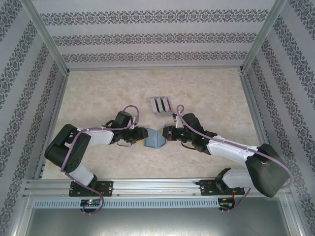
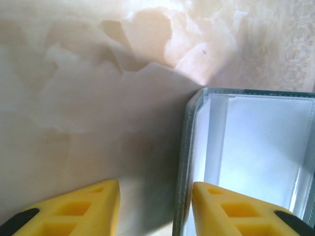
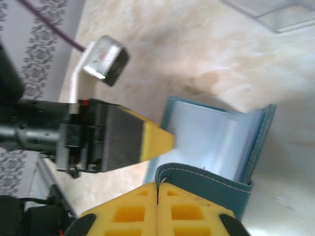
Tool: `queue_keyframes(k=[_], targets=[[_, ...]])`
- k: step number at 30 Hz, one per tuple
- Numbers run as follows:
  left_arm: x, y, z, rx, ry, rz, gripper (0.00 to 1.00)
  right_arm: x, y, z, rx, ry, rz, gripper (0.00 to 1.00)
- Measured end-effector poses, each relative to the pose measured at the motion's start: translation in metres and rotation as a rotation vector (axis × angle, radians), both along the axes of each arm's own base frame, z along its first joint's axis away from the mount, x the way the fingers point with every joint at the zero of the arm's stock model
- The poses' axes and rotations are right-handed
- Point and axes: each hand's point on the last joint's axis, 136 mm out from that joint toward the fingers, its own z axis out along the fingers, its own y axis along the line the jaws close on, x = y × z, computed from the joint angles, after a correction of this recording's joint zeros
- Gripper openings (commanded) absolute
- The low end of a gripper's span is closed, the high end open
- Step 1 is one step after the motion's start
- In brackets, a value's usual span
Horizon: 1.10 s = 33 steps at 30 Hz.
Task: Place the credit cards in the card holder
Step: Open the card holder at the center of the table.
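Observation:
The teal-blue card holder (image 1: 154, 139) lies open on the table between my two grippers. Its pale grey inside (image 3: 206, 130) faces up, and one teal flap (image 3: 216, 189) curls over. My right gripper (image 3: 157, 187) is shut on that flap's edge. My left gripper (image 2: 155, 196) is open, and the holder's other wall (image 2: 189, 147) stands between its yellow fingers (image 2: 78, 206), close against the right-hand one. In the top view the left gripper (image 1: 143, 134) and right gripper (image 1: 166, 133) meet at the holder. I cannot make out the credit cards.
A pale grey three-ribbed piece (image 1: 161, 106) with dark slots stands just behind the grippers; its clear edge (image 3: 275, 17) shows in the right wrist view. Patterned walls and metal rails (image 1: 147, 186) enclose the marbled table (image 1: 98, 88).

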Motion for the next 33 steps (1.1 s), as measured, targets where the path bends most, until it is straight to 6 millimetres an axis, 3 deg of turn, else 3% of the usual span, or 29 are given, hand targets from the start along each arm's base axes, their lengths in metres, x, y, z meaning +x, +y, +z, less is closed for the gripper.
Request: queue_keyframes(k=[2,3,7,9,12,15,17,20,24,27,29,31,33], targets=[[0.000,0.004,-0.001,0.022,-0.005,0.006,0.35,0.005,-0.017,-0.007,-0.063,0.005,-0.058,0.33],[0.000,0.006,-0.002,0.036,-0.006,0.012,0.33,0.007,-0.031,-0.013,-0.114,0.014,-0.106,0.43],[0.000,0.012,-0.004,0.077,-0.015,0.013,0.24,0.006,-0.073,-0.029,-0.269,0.054,-0.248,0.45],[0.000,0.013,-0.005,0.089,-0.018,0.010,0.17,0.002,-0.080,-0.025,-0.352,0.039,-0.277,0.44],[0.002,0.012,-0.008,0.095,-0.014,0.002,0.16,0.004,-0.052,0.016,-0.362,-0.071,-0.238,0.43],[0.003,0.010,-0.012,0.085,0.004,-0.004,0.16,0.022,-0.018,0.072,-0.283,-0.182,-0.226,0.40],[0.002,0.010,-0.012,0.080,0.008,-0.006,0.17,0.031,-0.003,0.085,-0.243,-0.208,-0.225,0.38],[0.003,0.009,-0.011,0.077,0.007,-0.008,0.18,0.034,0.010,0.064,-0.267,-0.176,-0.201,0.32],[0.003,0.009,-0.011,0.078,0.008,-0.008,0.19,0.029,0.008,0.035,-0.320,-0.118,-0.185,0.29],[0.003,0.009,-0.010,0.080,0.001,-0.008,0.21,0.033,0.016,0.023,-0.317,-0.094,-0.174,0.32],[0.003,0.009,-0.010,0.080,0.000,-0.009,0.22,0.037,0.021,-0.003,-0.341,-0.043,-0.142,0.36],[0.003,0.009,-0.009,0.082,-0.002,-0.011,0.23,0.035,0.013,-0.031,-0.393,0.028,-0.108,0.41],[0.004,0.009,-0.008,0.086,-0.004,-0.013,0.23,0.038,0.004,-0.038,-0.434,0.057,-0.089,0.41]])
